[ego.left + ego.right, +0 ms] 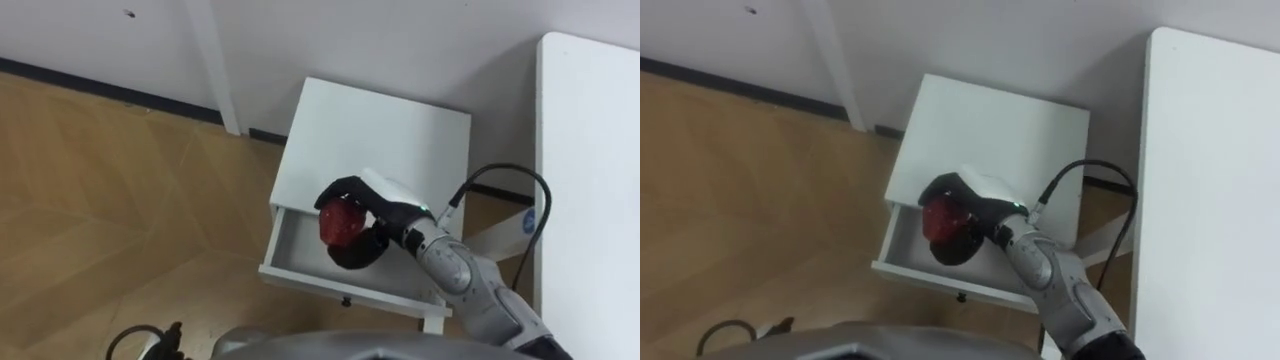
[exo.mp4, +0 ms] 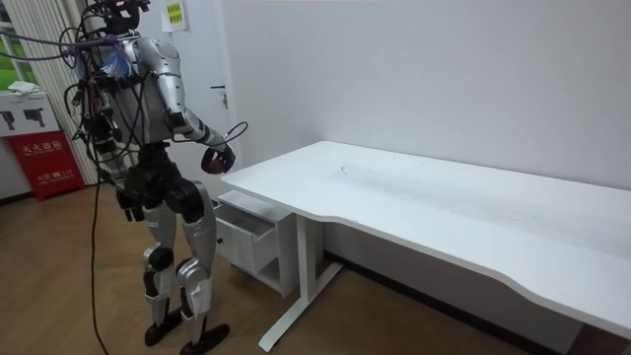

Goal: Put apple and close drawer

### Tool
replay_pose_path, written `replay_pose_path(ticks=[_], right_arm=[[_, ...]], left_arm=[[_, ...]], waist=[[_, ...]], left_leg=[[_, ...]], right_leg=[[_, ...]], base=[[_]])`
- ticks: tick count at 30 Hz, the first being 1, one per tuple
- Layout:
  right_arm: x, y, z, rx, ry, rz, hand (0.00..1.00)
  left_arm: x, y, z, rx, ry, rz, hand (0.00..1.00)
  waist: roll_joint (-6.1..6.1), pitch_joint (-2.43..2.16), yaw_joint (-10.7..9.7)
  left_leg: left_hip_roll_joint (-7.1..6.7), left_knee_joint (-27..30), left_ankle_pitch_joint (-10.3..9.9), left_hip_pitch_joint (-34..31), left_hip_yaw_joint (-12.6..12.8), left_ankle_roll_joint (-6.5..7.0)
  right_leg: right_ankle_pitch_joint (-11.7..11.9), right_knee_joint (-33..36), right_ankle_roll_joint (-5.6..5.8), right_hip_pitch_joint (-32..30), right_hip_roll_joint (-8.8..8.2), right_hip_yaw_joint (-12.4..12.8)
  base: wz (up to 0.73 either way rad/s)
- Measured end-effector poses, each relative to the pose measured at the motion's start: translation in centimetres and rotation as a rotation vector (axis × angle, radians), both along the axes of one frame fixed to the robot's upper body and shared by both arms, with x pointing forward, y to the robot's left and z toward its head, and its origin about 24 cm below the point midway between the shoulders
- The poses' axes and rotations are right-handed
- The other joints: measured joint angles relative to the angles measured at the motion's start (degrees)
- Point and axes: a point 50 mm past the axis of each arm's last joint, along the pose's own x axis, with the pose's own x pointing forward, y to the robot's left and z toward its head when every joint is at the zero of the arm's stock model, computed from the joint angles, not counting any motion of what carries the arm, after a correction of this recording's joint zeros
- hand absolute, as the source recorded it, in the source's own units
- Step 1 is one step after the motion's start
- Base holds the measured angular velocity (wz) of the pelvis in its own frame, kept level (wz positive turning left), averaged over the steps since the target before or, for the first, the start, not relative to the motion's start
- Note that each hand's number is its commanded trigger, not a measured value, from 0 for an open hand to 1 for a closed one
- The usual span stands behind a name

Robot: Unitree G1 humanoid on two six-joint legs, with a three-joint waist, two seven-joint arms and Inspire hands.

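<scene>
- My feed shows the robot standing on the light wooden floor [image 1: 100,210], facing a small white cabinet [image 1: 385,130] that stands against the wall.
- The cabinet is just beside the end of a long white bench [image 1: 590,180], which runs along the eye views' right side.
- The cabinet's shallow white drawer [image 1: 300,255] is pulled out towards the robot, and I see the pale inside of it from above.
- The right hand [image 1: 385,192] reaches in from the lower right, its dark fingers curled round a round red apple [image 1: 343,222] so that the fruit is clasped from above and from the side.
- From the head camera the apple sits over the back part of the open drawer, close under the front edge of the cabinet's top.
- In the room view that hand and the apple are up at about the height of the bench top, well clear of the drawer below, so the apple touches nothing but the hand.
- The left hand [image 2: 126,202] hangs low beside the hip, on the room view's left.
</scene>
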Motion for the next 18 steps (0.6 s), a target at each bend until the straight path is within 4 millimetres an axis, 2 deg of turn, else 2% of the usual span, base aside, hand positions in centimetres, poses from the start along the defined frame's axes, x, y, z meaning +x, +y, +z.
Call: replay_pose_path(ticks=[2,4,5,6,7,8,9,12,18], right_arm=[[0.11,0.2,0.37,0.011,-0.018,0.012,0.77],[0.16,0.34,0.61,0.018,-0.028,0.024,0.96],[0.19,0.36,0.79,0.021,-0.031,0.032,1.0],[0.21,0.25,0.94,0.018,-0.033,0.04,1.0],[0.22,0.18,1.0,0.016,-0.034,0.044,0.91],[0.23,0.02,1.08,0.014,-0.034,0.047,0.06],[0.24,-0.08,1.09,0.018,-0.03,0.045,0.0],[0.21,-0.08,1.06,0.019,-0.023,0.048,0.0],[0.08,-0.03,0.93,0.018,-0.005,0.06,0.0]], left_arm=[[0.35,-0.05,0.06,-0.005,-0.018,-0.006,0.0],[0.56,-0.05,0.08,-0.008,-0.027,-0.009,0.0],[0.58,0.02,0.1,-0.01,-0.028,-0.009,0.0],[0.58,0.04,0.1,-0.012,-0.026,-0.011,0.0],[0.56,0.05,0.09,-0.012,-0.025,-0.011,0.0],[0.46,0.06,0.07,-0.011,-0.021,-0.01,0.0],[0.35,0.08,0.05,-0.011,-0.016,-0.009,0.0],[0.17,0.08,0.01,-0.011,-0.009,-0.007,0.0],[0.19,0.1,0.03,-0.011,-0.013,0.002,0.0]], waist=[[0.0,0.02,0.01],[-0.01,0.06,-0.01],[-0.03,0.15,-0.03],[-0.04,0.26,0.02],[-0.04,0.29,0.07],[-0.04,0.32,0.13],[-0.09,0.36,0.13],[-0.15,0.56,0.09],[-0.18,0.58,0.12]], left_leg=[[0.01,-0.19,0.0,0.02,-0.13,0.0],[0.01,-0.25,0.0,0.0,-0.17,0.0],[0.01,-0.37,0.0,0.01,-0.2,0.0],[0.01,-0.54,0.0,0.09,-0.19,0.0],[0.0,-0.68,0.02,0.18,-0.19,0.03],[0.0,-0.88,0.05,0.29,-0.18,0.08],[0.0,-0.89,0.05,0.34,-0.18,0.09],[0.0,-0.93,0.05,0.56,-0.19,0.09],[-0.02,-0.91,0.05,0.68,-0.21,0.09]], right_leg=[[0.0,-0.03,0.0,0.02,0.01,0.02],[-0.01,-0.06,0.01,0.02,0.01,0.01],[-0.01,-0.09,0.02,0.02,0.02,-0.01],[-0.02,-0.1,0.04,0.02,0.01,-0.02],[-0.03,-0.1,0.05,0.02,0.01,-0.02],[-0.03,-0.09,0.05,0.03,0.01,-0.02],[-0.03,-0.09,0.05,0.08,0.01,-0.02],[-0.05,-0.1,0.08,0.29,-0.02,-0.02],[-0.06,-0.1,0.09,0.48,-0.04,-0.02]], base=[[0.05],[0.0],[0.0],[0.0],[0.0],[0.0],[0.0],[0.0],[0.0]])
